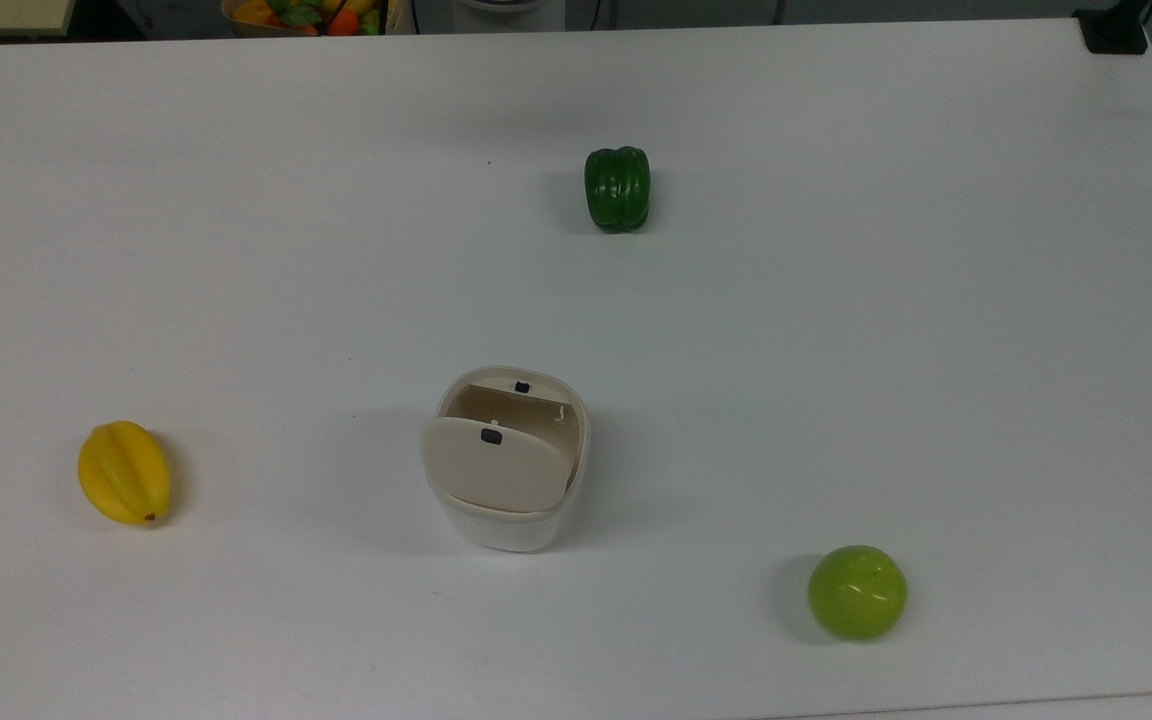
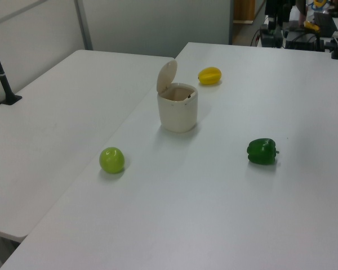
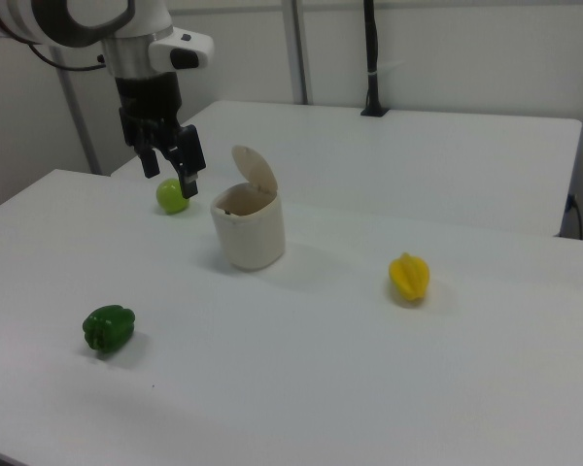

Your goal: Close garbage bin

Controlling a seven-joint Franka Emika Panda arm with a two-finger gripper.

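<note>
Standing: the garbage bin [image 1: 511, 500] is set upright near the middle of the white table [image 1: 836, 300], its beige lid [image 1: 496, 465] raised on its hinge.
Writing: no brand or label can be read on the bin; a small black latch button [image 1: 491, 436] is seen on the lid.
Gripper: the gripper [image 3: 168, 160] is held above the table, on the right view's left of the bin; its fingers are fully open, nothing grasped or touched.
Room: the green pepper [image 1: 617, 188], yellow starfruit [image 1: 124, 472] and green apple [image 1: 857, 591] are spread well apart from the bin, with bare tabletop between.
Edges: the bin is kept far from every table edge.
</note>
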